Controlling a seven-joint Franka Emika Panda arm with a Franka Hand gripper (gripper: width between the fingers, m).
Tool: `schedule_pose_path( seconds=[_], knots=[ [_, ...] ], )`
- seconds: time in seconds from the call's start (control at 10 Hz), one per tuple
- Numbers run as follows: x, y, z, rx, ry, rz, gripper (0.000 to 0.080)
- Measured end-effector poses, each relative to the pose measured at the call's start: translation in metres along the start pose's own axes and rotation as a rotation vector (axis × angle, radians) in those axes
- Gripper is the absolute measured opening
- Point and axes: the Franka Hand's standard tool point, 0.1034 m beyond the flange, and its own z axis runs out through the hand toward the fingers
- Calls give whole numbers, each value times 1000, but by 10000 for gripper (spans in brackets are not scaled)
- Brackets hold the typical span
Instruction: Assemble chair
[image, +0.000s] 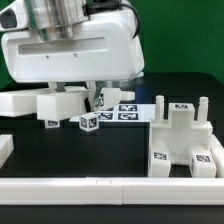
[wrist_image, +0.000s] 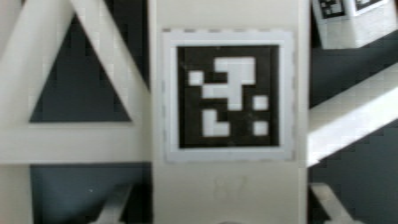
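The glossy white two-finger gripper (image: 88, 97) is recorded in the upper left of the exterior view, set low over the black table top (image: 120, 150), with its bulky housing filling most of that quarter. The jaws are partly closed and a white chair piece is held between them. The chair is found as separate matte white plastic pieces. A blocky white slotted chair section (image: 185, 135) is stood at the right of the exterior view, well apart from the gripper, and square black-and-white tags are noted on its upper face and on its two lower front faces. A long white chair piece (image: 30, 101) is held up in the gripper and reaches to the left edge. Two small white tagged blocks (image: 88, 122) are seen just below the gripper, near each other but apart. The thin flat white marker board (image: 125, 108) is seen lying between the gripper and the slotted chair section. A white border rail (image: 110, 188) is run along the lower edge of the frame. In the wrist view, a flat white strip carrying a large square tag (wrist_image: 222, 95) is seen very close and blurred, flanked by slanted white bars. The chair piece it belongs to cannot be determined.
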Motion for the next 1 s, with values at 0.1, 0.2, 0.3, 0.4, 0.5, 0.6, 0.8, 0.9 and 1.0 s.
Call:
schedule_pose_path(
  seconds=[0.1,0.2,0.3,0.4,0.5,0.6,0.8,0.9,1.0],
  knots=[
    [2,2,7,-4,7,7,282],
    [1,2,9,-6,4,7,282],
    [2,2,9,-6,5,7,282],
    [1,4,11,-13,1,-7,282],
    [-3,4,13,-29,-22,-41,284],
    [-5,-1,3,-36,-47,-76,284],
    [-12,-16,-13,-62,-101,-147,284],
    [-17,-30,-23,-58,-114,-171,284],
    [-25,-42,-28,-53,-108,-188,284]
  ],
)
